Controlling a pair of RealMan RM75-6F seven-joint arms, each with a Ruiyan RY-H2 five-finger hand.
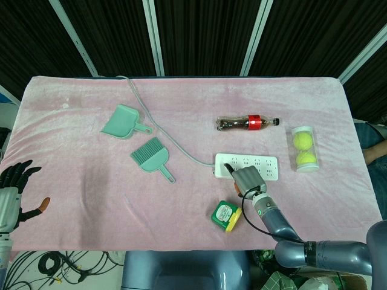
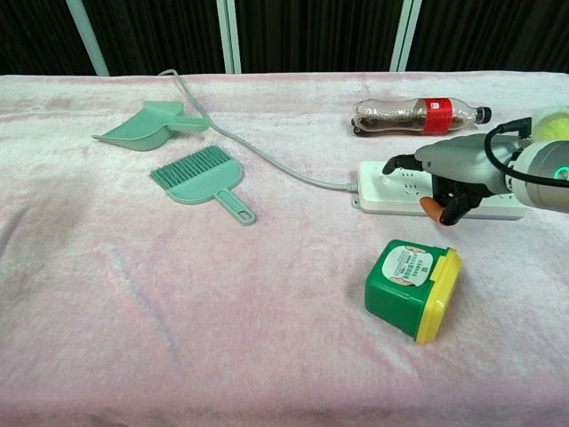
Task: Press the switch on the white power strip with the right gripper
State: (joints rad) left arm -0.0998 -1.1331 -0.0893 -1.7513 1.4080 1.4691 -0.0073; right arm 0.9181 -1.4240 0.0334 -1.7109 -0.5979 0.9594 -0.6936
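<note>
The white power strip (image 1: 248, 167) lies flat on the pink cloth (image 1: 72, 181), right of centre, long side running left-right. Its grey cable (image 1: 158, 125) leaves the left end and runs up-left to the far table edge. The right hand (image 1: 246, 179) sits over the strip's left end w/ one dark fingertip (image 2: 392, 164) stretched out and touching the top near the switch end; the other fingers are curled under, nothing held. In the chest view an orange-tipped finger (image 2: 431, 209) hangs in front of the strip's near side.

Just in front of the strip, a green box w/ yellow lid (image 2: 412, 288) lies tilted on its side, near the right hand but apart from it. Behind the strip lies a cola bottle (image 1: 248, 123), red label, cap to the right. Right of the strip, a clear tube (image 1: 305, 148) holds two yellow-green tennis balls.

Left of centre: a teal brush (image 1: 152, 157), handle pointing toward the near edge, and a teal dustpan (image 1: 124, 121) beyond it, close to the cable.

The left hand (image 1: 14, 194) is at the cloth's near-left corner, well apart from everything, fingers spread and holding nothing.
</note>
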